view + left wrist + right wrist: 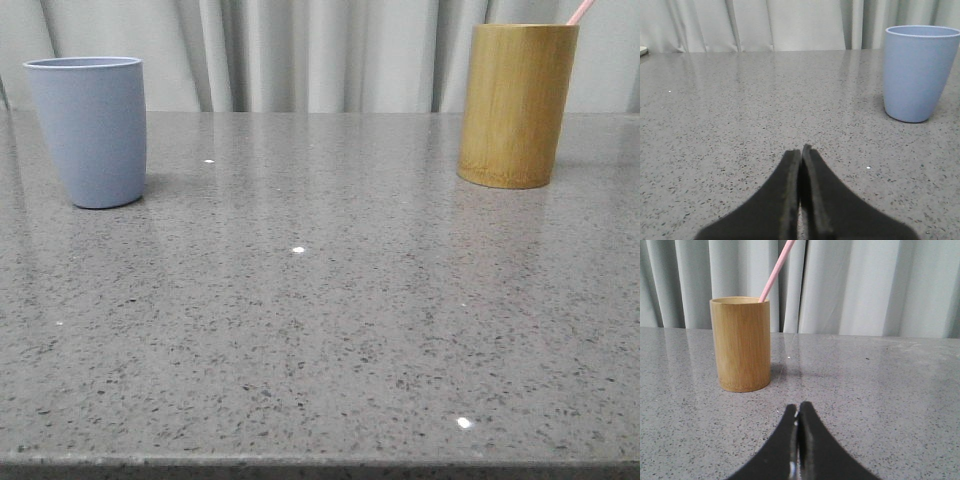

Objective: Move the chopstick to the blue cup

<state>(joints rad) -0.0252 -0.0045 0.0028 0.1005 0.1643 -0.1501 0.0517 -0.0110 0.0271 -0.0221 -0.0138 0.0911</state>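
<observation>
Chopstick (775, 271) is leaning in bamboo holder (740, 343) far right, blue cup (88, 130) waiting far left, both grippers (801, 152) (797, 410) sitting pressed together, empty.

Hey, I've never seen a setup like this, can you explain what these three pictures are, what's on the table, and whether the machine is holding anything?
This is a robot with two arms, photographed by three cameras at one moment. The front view looks forward over a speckled grey stone table. On its left stands a matte greyish-blue plastic cup; on its right a taller tan bamboo cylinder with a thin pale pink chopstick leaning out of it. The other two pictures come from cameras on the arms' wrists. The dark wedge low in each is that arm's gripper: the left gripper faces the blue cup, the right gripper faces the bamboo cylinder. Both pairs of fingers are pressed together, holding nothing.
</observation>
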